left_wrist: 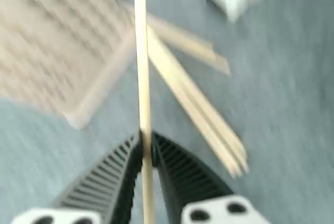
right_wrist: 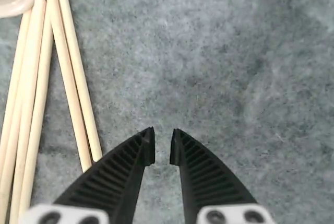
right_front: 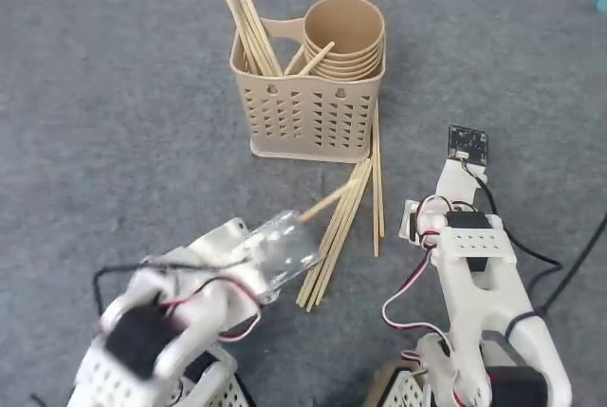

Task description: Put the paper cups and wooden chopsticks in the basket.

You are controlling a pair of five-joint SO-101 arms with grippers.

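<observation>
Nearest, the left gripper [left_wrist: 147, 140] has its fingers clamped on a single wooden chopstick [left_wrist: 140, 51]. It is pinched low on the shaft so most of its length juts out ahead, a hold that I judge suits feeding it tip-first into the basket [right_front: 308, 118]. Its long axis runs in line with the fingers, and the free end points away from the arm toward the basket's near wall. It hangs clear of the counter [right_front: 114, 141], even through the smear. The right gripper [right_wrist: 162, 143] hangs over bare counter, fingers a little apart with nothing between them, just beside the loose chopsticks [right_front: 346, 227]. These lie flat in a narrow fan between the arms, long axes running toward the basket's foot. Farthest, the basket stands upright. It holds the stacked paper cups [right_front: 346, 37], mouths up, and the stowed chopsticks [right_front: 248, 23] leaning out of its left side.
</observation>
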